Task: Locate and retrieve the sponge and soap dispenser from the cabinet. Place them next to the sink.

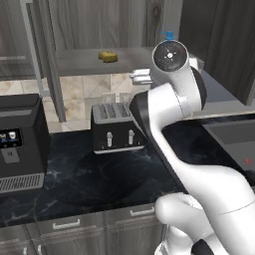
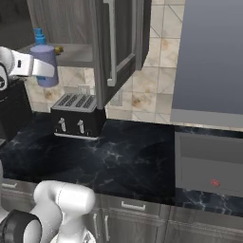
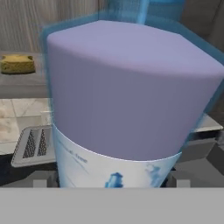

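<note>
While the sponge (image 1: pixel 107 56) lies shelved, the pincer (image 2: pixel 42 67) seemingly grips the soap dispenser (image 2: pixel 45 61).

below shelf: toaster (image 2: pixel 76 115) stands | right: open cabinet door (image 2: pixel 114 47) blocks | countertop (image 2: pixel 128 156) beyond: open

Worktop (image 1: pixel 79 184) is glossy black marble, cabinet (image 1: pixel 99 20) matt grey wood grain, toaster (image 1: pixel 117 127) shiny black with metal top, sponge (image 1: pixel 107 56) looks porous.

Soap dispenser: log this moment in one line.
gripper: shut on soap dispenser | bottle: upright, off cabinet shelf | sponge: on shelf
</note>
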